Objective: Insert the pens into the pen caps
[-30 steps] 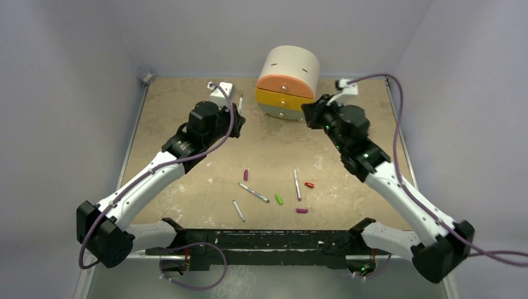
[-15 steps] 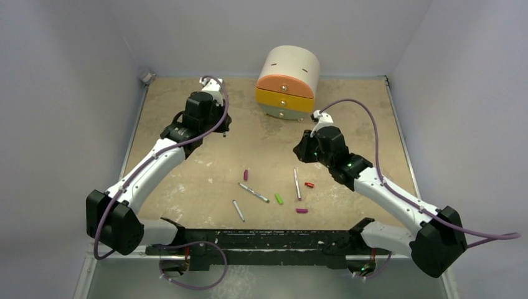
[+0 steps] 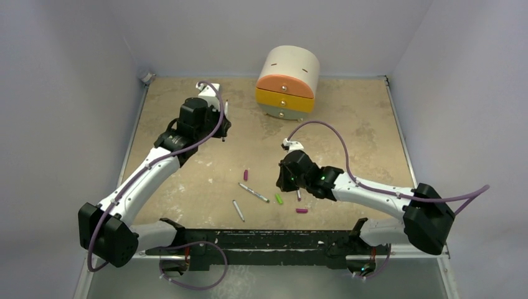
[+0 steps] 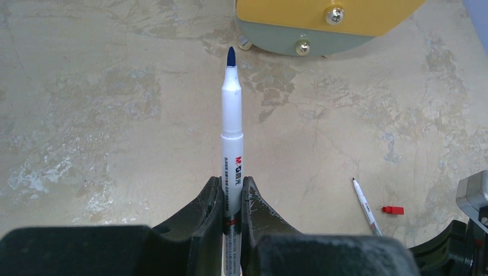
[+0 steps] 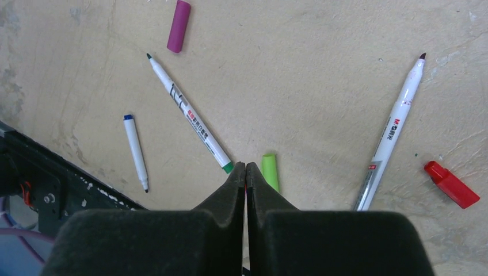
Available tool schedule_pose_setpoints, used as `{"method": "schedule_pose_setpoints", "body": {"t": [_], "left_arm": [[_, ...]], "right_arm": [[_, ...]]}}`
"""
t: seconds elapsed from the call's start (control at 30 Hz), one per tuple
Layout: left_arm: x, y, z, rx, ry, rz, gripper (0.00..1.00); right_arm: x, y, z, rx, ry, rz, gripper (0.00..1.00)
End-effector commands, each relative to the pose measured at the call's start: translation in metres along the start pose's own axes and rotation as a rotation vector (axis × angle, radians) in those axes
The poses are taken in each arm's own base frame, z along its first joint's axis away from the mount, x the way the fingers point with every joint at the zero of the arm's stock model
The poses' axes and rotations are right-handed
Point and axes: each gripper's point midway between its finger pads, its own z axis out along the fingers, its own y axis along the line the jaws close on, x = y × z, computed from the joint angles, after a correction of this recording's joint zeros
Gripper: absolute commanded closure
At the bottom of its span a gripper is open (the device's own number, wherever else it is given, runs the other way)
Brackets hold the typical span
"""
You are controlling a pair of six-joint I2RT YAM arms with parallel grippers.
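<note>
Pen with blue tip (image 4: 232, 115) pinched at lower barrel by left gripper (image 4: 232, 198), tip projecting forward, presumably left exposed for capping. Right gripper (image 5: 246, 172) pressed together, empty, low over tabletop (image 5: 322, 69), just beside green cap (image 5: 270, 171). Three other pens (image 5: 190, 115), red cap (image 5: 452, 184), two magenta caps (image 5: 179, 26) loose nearby. Probably: reopen before cap pickup.

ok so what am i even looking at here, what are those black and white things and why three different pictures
Those are two robot arms bolted to a table, each ending in a two-fingered hand. One picture looks down from above; the other two come from a camera on each wrist. The left hand is shut on a blue-tipped pen, pointing toward a small drawer unit. The right hand is shut with nothing in it, down near a green cap. Lying loose: three more pens, a red cap and two magenta caps.
</note>
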Motion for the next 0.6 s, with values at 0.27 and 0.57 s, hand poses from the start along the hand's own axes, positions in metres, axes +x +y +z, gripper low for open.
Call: {"method": "schedule_pose_setpoints", "body": {"t": [0.27, 0.57], "left_arm": [[-0.003, 0.0, -0.006, 0.008, -0.031, 0.0, 1.0], [0.001, 0.002, -0.006, 0.001, -0.025, 0.008, 1.0]], "right_arm": [[-0.015, 0.016, 0.007, 0.037, -0.024, 0.001, 0.73], [0.02, 0.011, 0.015, 0.062, 0.059, -0.006, 1.0]]}}
